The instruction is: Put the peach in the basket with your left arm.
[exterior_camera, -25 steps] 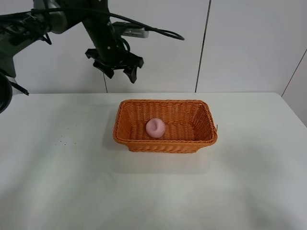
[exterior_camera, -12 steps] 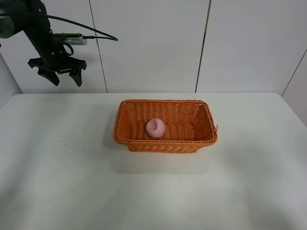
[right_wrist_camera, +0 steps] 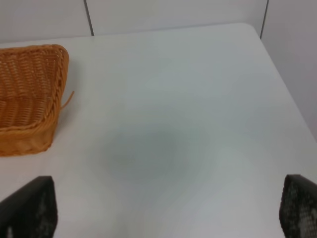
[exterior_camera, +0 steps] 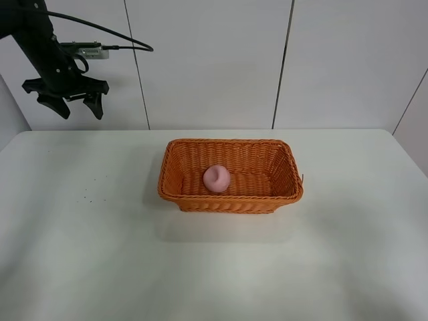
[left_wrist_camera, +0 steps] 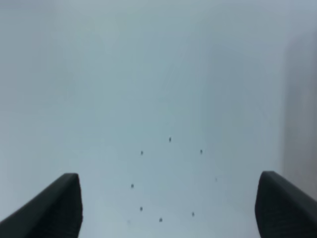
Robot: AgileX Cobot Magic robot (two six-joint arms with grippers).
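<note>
The pale pink peach (exterior_camera: 217,178) lies inside the orange wicker basket (exterior_camera: 281,190) in the middle of the white table. My left gripper (exterior_camera: 65,107) is open and empty, held high above the table's far left, well away from the basket. In the left wrist view its two black fingertips (left_wrist_camera: 54,208) stand wide apart over bare table with small dark specks. The right gripper is out of the exterior view; in the right wrist view its fingertips (right_wrist_camera: 29,213) stand wide apart, with the basket's end (right_wrist_camera: 29,99) off to one side.
The white table (exterior_camera: 100,254) has small dark specks (exterior_camera: 87,195) at its left. A white panelled wall (exterior_camera: 214,60) stands behind. The table's right edge and corner show in the right wrist view (right_wrist_camera: 277,74).
My left arm has swung away from above the basket to the far left and a little lower. The peach stays still in the basket.
</note>
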